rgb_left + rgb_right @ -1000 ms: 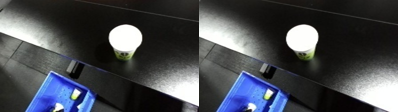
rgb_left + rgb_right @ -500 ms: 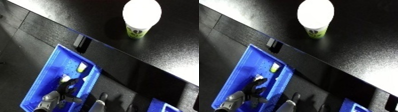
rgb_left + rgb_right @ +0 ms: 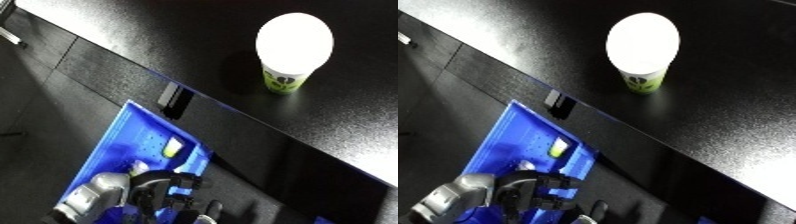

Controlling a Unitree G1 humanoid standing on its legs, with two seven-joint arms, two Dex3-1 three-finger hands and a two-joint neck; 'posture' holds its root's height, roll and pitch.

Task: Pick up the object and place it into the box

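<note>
**Cup stands far up and to the right of the 1 hand in view**

Only 1 hand shows, the left hand (image 3: pixel 164 192), coming in at the lower left with its silver wrist behind it. It hangs over the blue bin (image 3: pixel 509 132), its black fingers curled downward with nothing visibly in them; whether they touch the bin floor cannot be told. The right hand is out of view.

From that hand, the cup (image 3: pixel 291 50) lies well away, up and to the right, across the front edge of the black table (image 3: pixel 133 30). It stands upright on the tabletop, so its long axis runs vertically, and the camera looks almost straight down at its top. The bin sits below the table edge, on the hand's own side.

The cup has a bright white top, glaring enough that no detail shows there, and a tapering green and white wall with dark printed marks. Nothing touches it.

A small yellowish thing (image 3: pixel 559 147) lies in the bin, just above the hand.

By this view the left hand is the only one placed to judge, and its reach must rise over the table edge before closing round the cup's wall.
</note>
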